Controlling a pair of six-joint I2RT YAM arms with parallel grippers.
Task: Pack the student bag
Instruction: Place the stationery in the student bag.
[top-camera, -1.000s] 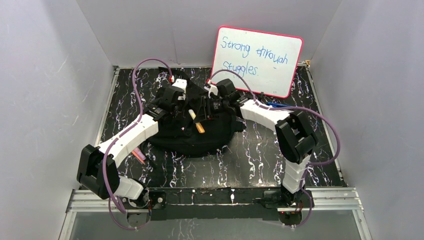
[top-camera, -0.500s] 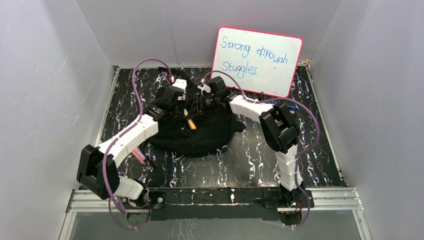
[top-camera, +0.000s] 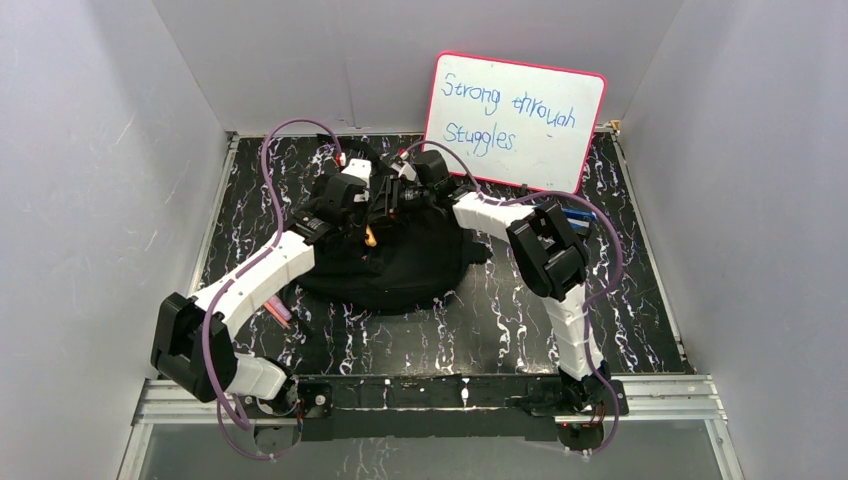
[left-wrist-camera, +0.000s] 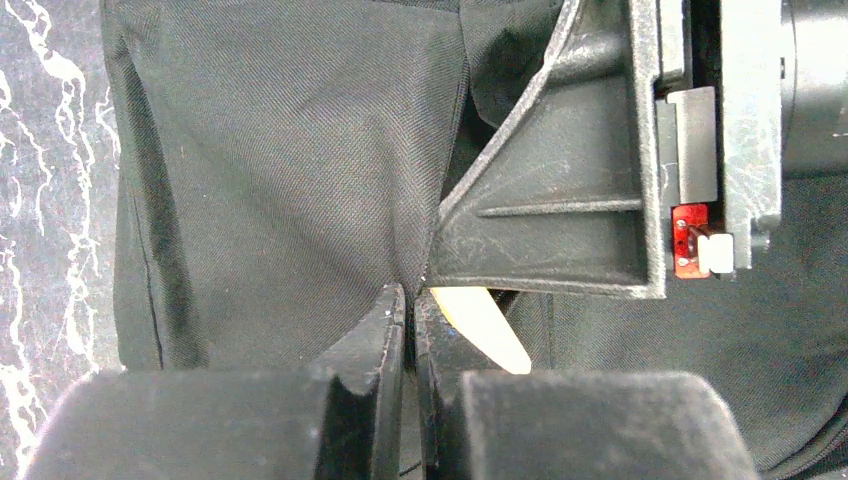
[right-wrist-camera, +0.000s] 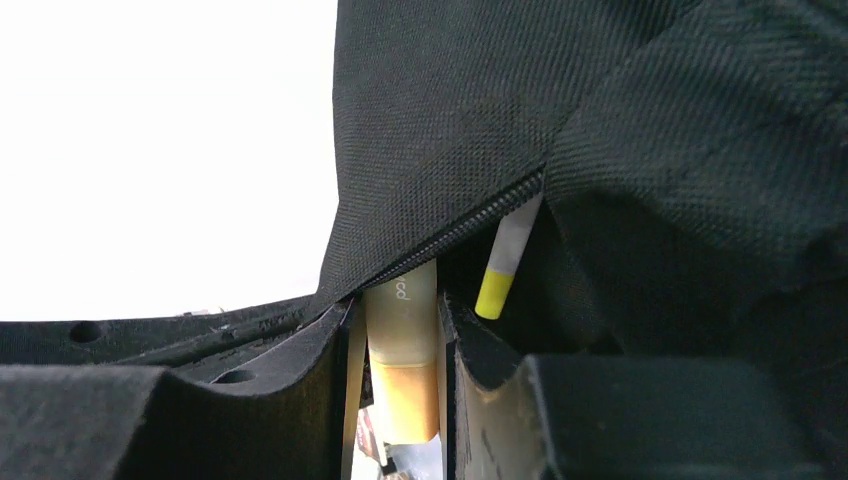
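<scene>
Right arm (top-camera: 545, 250) slid marker (top-camera: 371, 238) into student bag (top-camera: 400, 275).

Matt black woven cloth, fine twill rib: student bag (left-wrist-camera: 280, 150); dull black teeth: zip (right-wrist-camera: 450, 235). Smooth cream-and-amber plastic, slight sheen: marker (right-wrist-camera: 402, 340). Smooth black marble-pattern top, white-veined: bench (top-camera: 500, 310). Smooth glossy white face, pink rim: whiteboard (top-camera: 515, 120).

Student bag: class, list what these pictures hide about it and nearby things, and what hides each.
Inside of the student bag: top view, the left arm and right arm cover the opening; right wrist view, dark.
Tip of the marker in the right end effector: right wrist view, behind the zip edge.
Upper part of the yellow-banded pen: same view, under fabric.
Blue item by the whiteboard: top view, the right arm covers most.
</scene>
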